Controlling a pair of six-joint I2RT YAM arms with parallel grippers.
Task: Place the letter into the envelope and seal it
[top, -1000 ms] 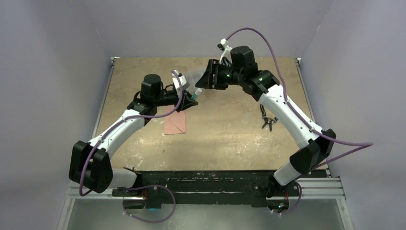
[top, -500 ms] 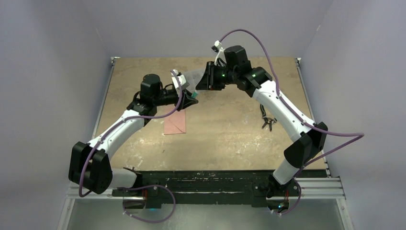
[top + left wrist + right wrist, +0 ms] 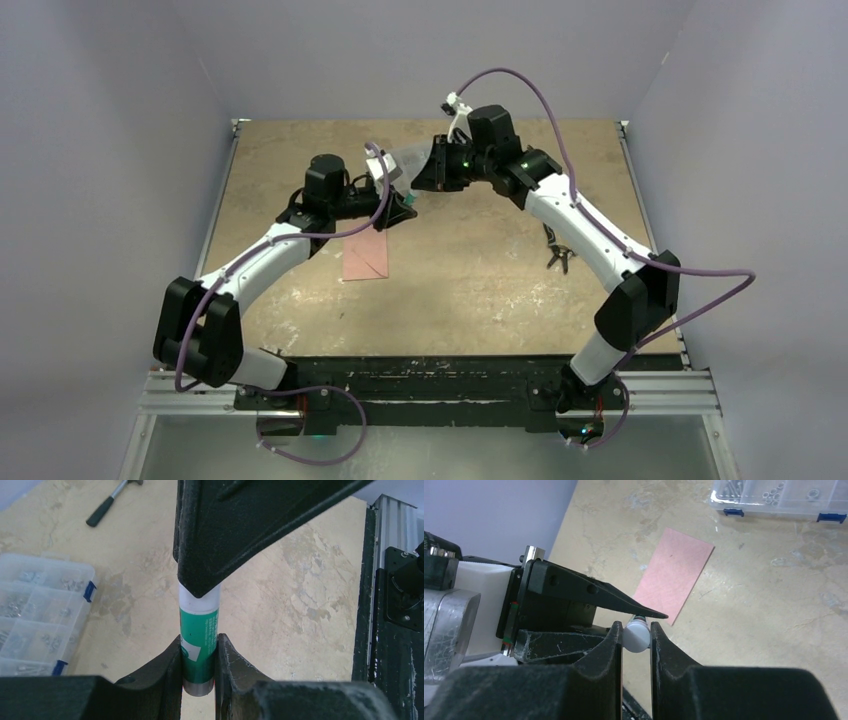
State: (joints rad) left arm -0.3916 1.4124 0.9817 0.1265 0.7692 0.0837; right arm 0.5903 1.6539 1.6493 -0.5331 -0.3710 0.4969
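From above, my left claw [image 3: 400, 210] and right claw [image 3: 418, 180] meet tip to tip over the far middle of the table [image 3: 470, 290], with a glue stick [image 3: 408, 200] between them. The envelope [image 3: 365, 257] lies flat just below them in the frame, left of centre, untouched. I can't see the letter as a separate sheet and can't tell whether it is inside.

In the left wrist view, my left claw [image 3: 198, 642] is pinching the green barrel of the glue stick [image 3: 199, 650] low in the middle of the frame. The other claw's dark finger comes down from the top over the white cap [image 3: 200, 591]. A clear parts box [image 3: 35, 620] sits at the left and a hammer [image 3: 107, 505] at the upper left.

In the right wrist view, my right claw [image 3: 636, 630] is pressed onto the round white cap [image 3: 636, 636] at bottom centre. The left claw [image 3: 574, 600] reaches in from the left. The envelope [image 3: 674, 572] lies flat in mid-frame and the parts box [image 3: 774, 495] is at the upper right.

I judge the stick to be light, stiff and smooth. Being round, it could spin or slip in a pinch, so I'd grip the barrel squarely and pull the cap straight along its length. The envelope looks thin, light and limp and lies flush on the table, so it should slide more readily than lift. I'd take it by the free edge of the flap.
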